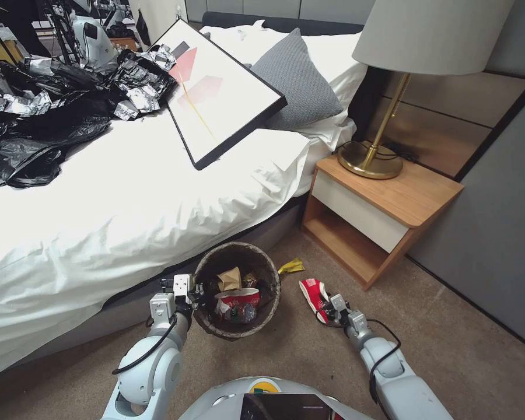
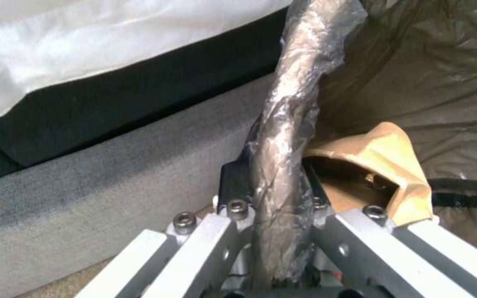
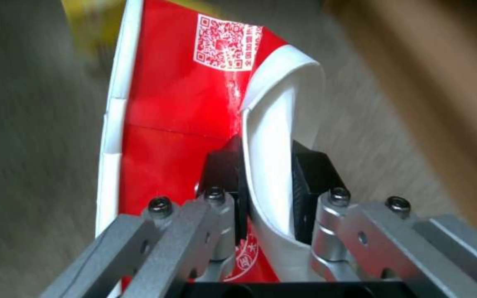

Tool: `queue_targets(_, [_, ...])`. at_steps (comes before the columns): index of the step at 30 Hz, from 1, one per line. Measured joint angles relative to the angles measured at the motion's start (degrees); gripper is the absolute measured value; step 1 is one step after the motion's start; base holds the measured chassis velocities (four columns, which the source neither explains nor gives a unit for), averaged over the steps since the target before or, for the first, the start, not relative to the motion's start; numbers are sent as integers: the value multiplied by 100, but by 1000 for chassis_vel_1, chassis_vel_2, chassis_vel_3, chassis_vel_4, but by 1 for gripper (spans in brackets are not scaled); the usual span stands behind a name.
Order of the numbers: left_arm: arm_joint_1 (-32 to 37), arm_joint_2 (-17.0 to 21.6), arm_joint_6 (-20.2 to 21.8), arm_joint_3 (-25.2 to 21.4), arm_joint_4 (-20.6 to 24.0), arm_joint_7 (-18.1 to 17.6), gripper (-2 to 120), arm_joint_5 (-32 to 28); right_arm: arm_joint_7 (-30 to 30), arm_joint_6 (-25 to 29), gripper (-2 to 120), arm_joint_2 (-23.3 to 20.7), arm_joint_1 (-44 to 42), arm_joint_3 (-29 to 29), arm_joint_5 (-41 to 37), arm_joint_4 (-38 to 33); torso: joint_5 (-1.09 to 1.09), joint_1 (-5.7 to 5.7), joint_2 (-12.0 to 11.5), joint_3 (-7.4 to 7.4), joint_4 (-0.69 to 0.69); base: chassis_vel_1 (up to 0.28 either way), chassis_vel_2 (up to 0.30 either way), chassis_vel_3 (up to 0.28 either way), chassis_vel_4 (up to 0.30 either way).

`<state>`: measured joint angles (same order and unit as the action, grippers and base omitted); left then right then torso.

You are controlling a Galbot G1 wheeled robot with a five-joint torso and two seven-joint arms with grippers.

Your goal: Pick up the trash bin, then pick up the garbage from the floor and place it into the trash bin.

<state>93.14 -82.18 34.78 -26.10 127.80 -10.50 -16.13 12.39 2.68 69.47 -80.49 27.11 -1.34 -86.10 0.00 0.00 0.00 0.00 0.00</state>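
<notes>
Where the right gripper (image 3: 266,182) closes its jaws, the white rim of a crushed red-and-white paper cup (image 3: 183,124) sits pinched between the two black pads (image 3: 310,174), one pad inside the mouth of the cup and one outside. In the head view that gripper (image 1: 331,308) holds the cup (image 1: 314,294) low over the carpet (image 1: 449,350), to the right of the trash bin (image 1: 237,290) and apart from it.

The left gripper (image 2: 271,194) is clenched on the bin's rim, the bag-covered edge (image 2: 288,136) running straight up between its jaws. Seen from the head, it (image 1: 188,291) grips the left side of the rim, with the bin close against the side of the bed (image 1: 128,221).

Inside the bin lie a tan paper piece (image 1: 230,278), another red-and-white cup (image 1: 239,298) and a clear bottle (image 1: 243,314). A yellow wrapper (image 1: 291,266) lies on the carpet just beyond the bin, on its far right, between it and the wooden nightstand (image 1: 385,216). A brass lamp (image 1: 379,146) stands on the nightstand. On the bed rest a framed picture (image 1: 216,93), a grey pillow (image 1: 297,79) and a heap of black bags (image 1: 46,116).
</notes>
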Motion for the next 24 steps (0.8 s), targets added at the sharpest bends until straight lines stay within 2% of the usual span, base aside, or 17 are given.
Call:
queue_targets(4, [-1, 1, 1, 5, -13, -4, 0, -5, 43, 446, 14, 100, -618, 483, -254, -1340, 0, 0, 0, 0, 0, 0, 0, 0, 0])
queue_targets(6, [-1, 1, 3, 11, -14, -5, 0, -4, 61, 507, 14, 112, -669, 517, -310, -1475, -1, 0, 0, 0, -1, 0, 0, 0, 0])
queue_targets(8, [-2, 7, 18, 48, -22, -6, 0, -11, 265, 929, 14, 169, -920, 639, -779, -2262, -1, 0, 0, 0, -1, 0, 0, 0, 0])
queue_targets(9, [-2, 7, 18, 48, -22, -6, 0, -11, 265, 929, 14, 169, -920, 639, -779, -2262, -1, 0, 0, 0, -1, 0, 0, 0, 0])
queue_targets(13, [13, 34, 63, 133, -23, -13, 0, -113, 985, 1308, 14, 103, -1090, 379, -1569, -3604, -1, 0, 0, 0, 2, 0, 0, 0, 0])
queue_targets(14, [13, 34, 63, 133, -23, -13, 0, -113, 985, 1308, 14, 103, -1090, 379, -1569, -3604, -1, 0, 0, 0, 2, 0, 0, 0, 0])
queue_targets(17, [29, 45, 82, 193, 6, -15, 0, -149, 1090, 1167, 14, -199, -1060, -185, -1425, -3984, -1, 0, 0, 0, 0, 0, 0, 0, 0])
queue_targets(18, [29, 45, 82, 193, 6, -15, 0, -149, 1090, 1167, 14, -199, -1060, -185, -1425, -3984, -1, 0, 0, 0, 0, 0, 0, 0, 0])
queue_targets(21, [52, 34, 87, 244, 40, -19, 0, -143, 937, 1006, 14, -493, -855, -777, -1122, -3859, 0, 0, 0, 0, 1, 0, 0, 0, 0])
queue_targets(24, [76, 19, 90, 289, 66, -21, 0, -128, 818, 894, 14, -597, -689, -1101, -1007, -3648, 1, 0, 0, 0, 1, 0, 0, 0, 0])
